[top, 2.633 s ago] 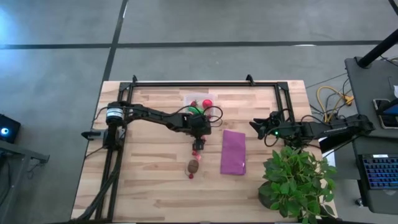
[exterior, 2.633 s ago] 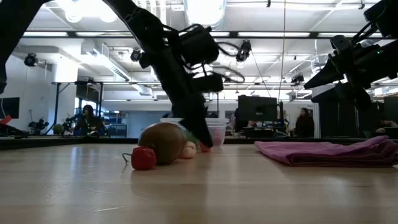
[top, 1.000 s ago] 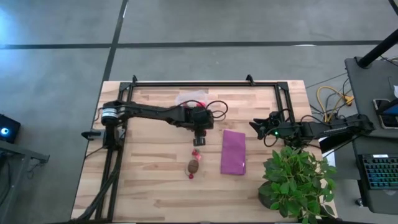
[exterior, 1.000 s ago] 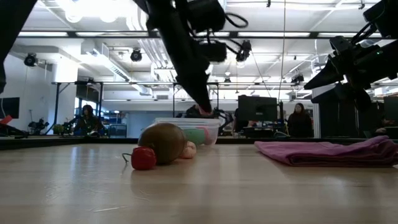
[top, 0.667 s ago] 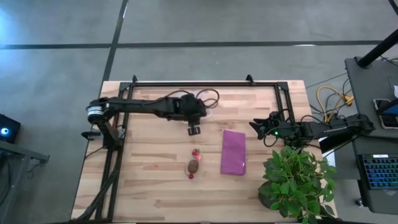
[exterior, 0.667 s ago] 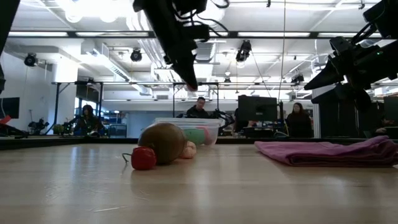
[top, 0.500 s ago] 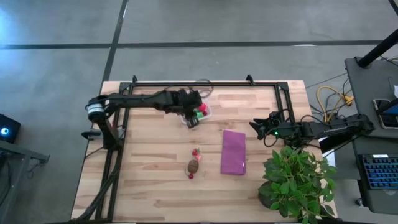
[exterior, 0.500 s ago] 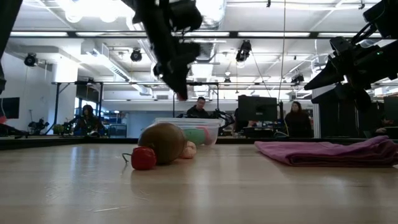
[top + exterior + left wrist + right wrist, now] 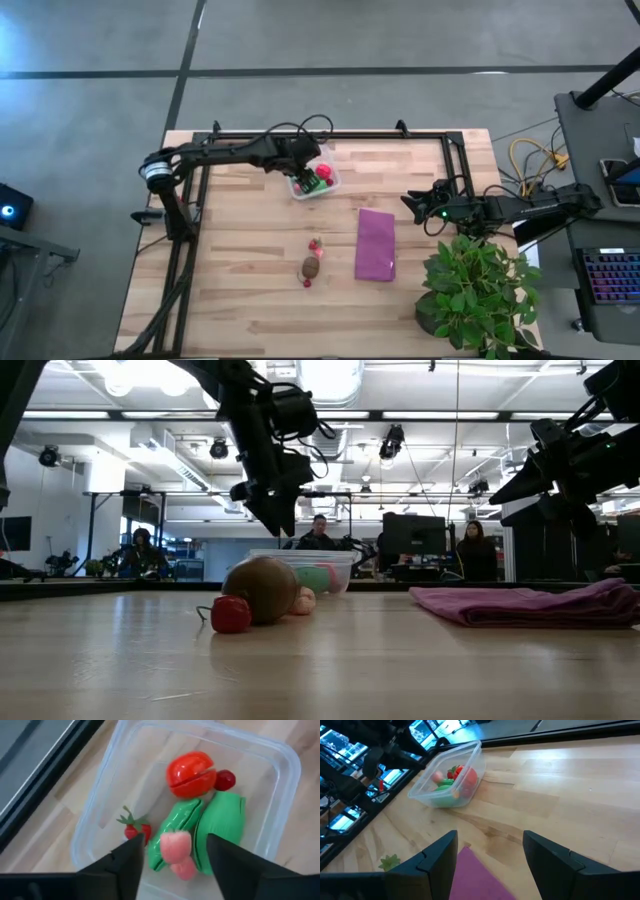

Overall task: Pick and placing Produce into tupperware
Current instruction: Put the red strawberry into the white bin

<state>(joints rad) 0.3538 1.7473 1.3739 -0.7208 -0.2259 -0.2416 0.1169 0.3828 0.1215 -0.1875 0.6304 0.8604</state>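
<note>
Taking the tupperware (image 9: 313,181) as the landmark and reading from its left: the left hand (image 9: 301,178) hangs just above the tupperware's left edge, its fingers (image 9: 125,865) spread apart with nothing between them, so it has released. Below it, inside the tupperware, the left wrist view shows a cut red tomato (image 9: 190,767), a small dark-red round piece (image 9: 225,780), two green pieces (image 9: 220,827), a little strawberry (image 9: 134,827) and a pink bit (image 9: 176,849) lying on the green ones. That share of the produce is in place.

To the near side of the tupperware, well apart from it on the worktop (image 9: 240,290), four pieces still wait: a small strawberry, a pink bit (image 9: 316,246), the brown oval (image 9: 311,267) just beyond that, and a small red piece (image 9: 306,283) beside the oval. A purple cloth (image 9: 375,244) lies further right.

Far to the tupperware's right, the right hand (image 9: 408,203) waits over the worktop's edge, its fingers (image 9: 437,857) parted and empty.

By this showing the job looks well past halfway, with four pieces left to fetch.
</note>
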